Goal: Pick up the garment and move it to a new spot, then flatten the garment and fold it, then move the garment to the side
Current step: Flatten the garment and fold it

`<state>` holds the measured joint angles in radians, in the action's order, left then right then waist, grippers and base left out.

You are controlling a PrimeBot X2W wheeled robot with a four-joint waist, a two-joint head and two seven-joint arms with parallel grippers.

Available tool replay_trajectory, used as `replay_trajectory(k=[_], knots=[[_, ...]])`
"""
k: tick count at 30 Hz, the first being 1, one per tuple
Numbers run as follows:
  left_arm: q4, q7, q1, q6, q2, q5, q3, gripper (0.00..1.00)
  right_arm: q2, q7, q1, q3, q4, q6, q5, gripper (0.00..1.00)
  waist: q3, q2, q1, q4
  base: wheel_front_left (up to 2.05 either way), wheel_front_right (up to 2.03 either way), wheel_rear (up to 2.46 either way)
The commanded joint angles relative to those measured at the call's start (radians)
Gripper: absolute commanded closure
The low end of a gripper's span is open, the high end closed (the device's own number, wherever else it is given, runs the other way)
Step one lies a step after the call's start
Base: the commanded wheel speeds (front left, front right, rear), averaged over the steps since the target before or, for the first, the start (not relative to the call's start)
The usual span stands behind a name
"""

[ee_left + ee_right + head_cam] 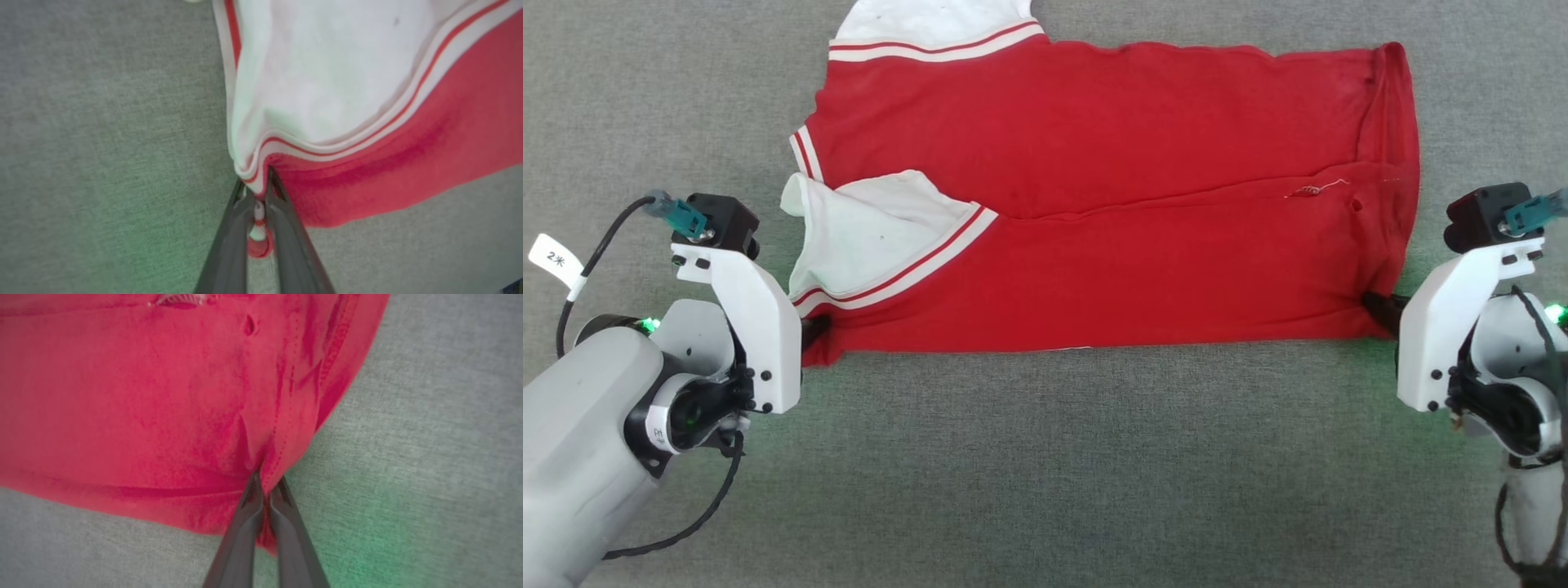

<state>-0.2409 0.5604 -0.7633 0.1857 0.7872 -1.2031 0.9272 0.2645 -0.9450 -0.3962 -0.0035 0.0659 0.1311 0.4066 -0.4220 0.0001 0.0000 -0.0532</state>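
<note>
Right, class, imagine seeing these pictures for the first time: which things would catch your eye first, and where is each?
The bright red garment lies spread across the middle of the grey surface, with a white sleeve edged in red-and-white stripes folded over its left end. The left claw is shut on its near left corner and the right claw on its near right corner.

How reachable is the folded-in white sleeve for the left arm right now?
Probably yes: the white sleeve lies uncovered just beyond the left gripper. But its fingers are shut on the garment at the near corner, so it would have to let go first.
</note>
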Motion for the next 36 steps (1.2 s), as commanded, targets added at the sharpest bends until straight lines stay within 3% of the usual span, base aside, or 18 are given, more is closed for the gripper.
replay_trajectory(k=[1, 7, 15, 20, 25, 26, 27, 28, 29, 31, 36], knots=[[-0.009, 0.016, 0.046, 0.010, -0.006, -0.013, 0.024, 1.00, 0.006, -0.032, 0.042, 0.013, 0.021, -0.001, 0.008, 1.00, 0.005, -0.0001, 0.0000, -0.002, 0.00, 0.00, 0.00], [0.125, 0.043, 0.056, 0.063, 0.084, -0.026, -0.005, 1.00, 0.067, -0.109, 0.076, -0.030, -0.123, -0.001, 0.050, 1.00, 0.029, -0.0001, 0.0000, -0.013, 0.00, 0.00, 0.00], [0.391, 0.066, 0.142, 0.208, 0.215, -0.050, -0.021, 1.00, 0.075, -0.263, 0.202, -0.120, -0.353, -0.001, 0.096, 1.00, 0.042, -0.0001, 0.0000, -0.023, 0.00, 0.00, 0.00], [0.480, 0.046, 0.214, 0.274, 0.237, -0.075, -0.016, 1.00, 0.037, -0.316, 0.281, -0.179, -0.423, -0.001, 0.091, 1.00, 0.035, -0.0001, 0.0000, -0.022, 0.00, 0.00, 0.00], [0.455, 0.045, 0.244, 0.273, 0.205, -0.081, 0.005, 1.00, -0.011, -0.295, 0.309, -0.176, -0.394, -0.001, 0.080, 1.00, 0.028, -0.0001, 0.0000, -0.018, 0.00, 0.00, 0.00], [0.436, 0.050, 0.248, 0.269, 0.201, -0.079, 0.013, 0.74, -0.017, -0.282, 0.310, -0.173, -0.377, -0.001, 0.073, 1.00, 0.026, -0.0001, 0.0000, -0.017, 0.00, 0.00, 0.00], [0.419, 0.054, 0.247, 0.262, 0.191, -0.074, 0.020, 0.60, -0.020, -0.263, 0.310, -0.163, -0.360, -0.001, 0.061, 0.95, 0.025, -0.0001, 0.0000, -0.016, 0.00, 0.00, 0.00], [0.403, 0.052, 0.241, 0.254, 0.183, -0.071, 0.022, 0.18, -0.020, -0.248, 0.308, -0.151, -0.345, -0.001, 0.054, 0.70, 0.024, -0.0001, 0.0000, -0.014, 0.00, 0.00, 0.00], [0.387, 0.049, 0.236, 0.247, 0.173, -0.073, 0.022, 0.00, -0.020, -0.232, 0.309, -0.140, -0.327, -0.001, 0.047, 0.53, 0.024, -0.0001, 0.0000, -0.012, 0.00, 0.00, 0.00], [0.364, 0.047, 0.222, 0.241, 0.172, -0.073, 0.015, 0.00, -0.025, -0.194, 0.302, -0.137, -0.305, -0.001, 0.027, 0.00, 0.025, -0.0001, 0.0000, -0.007, 0.00, 0.00, 0.00], [0.397, 0.057, 0.198, 0.252, 0.218, -0.083, -0.016, 0.00, -0.037, -0.119, 0.295, -0.145, -0.312, -0.001, 0.014, 0.00, 0.039, -0.0001, 0.0000, 0.013, 0.00, 0.00, 0.00]])
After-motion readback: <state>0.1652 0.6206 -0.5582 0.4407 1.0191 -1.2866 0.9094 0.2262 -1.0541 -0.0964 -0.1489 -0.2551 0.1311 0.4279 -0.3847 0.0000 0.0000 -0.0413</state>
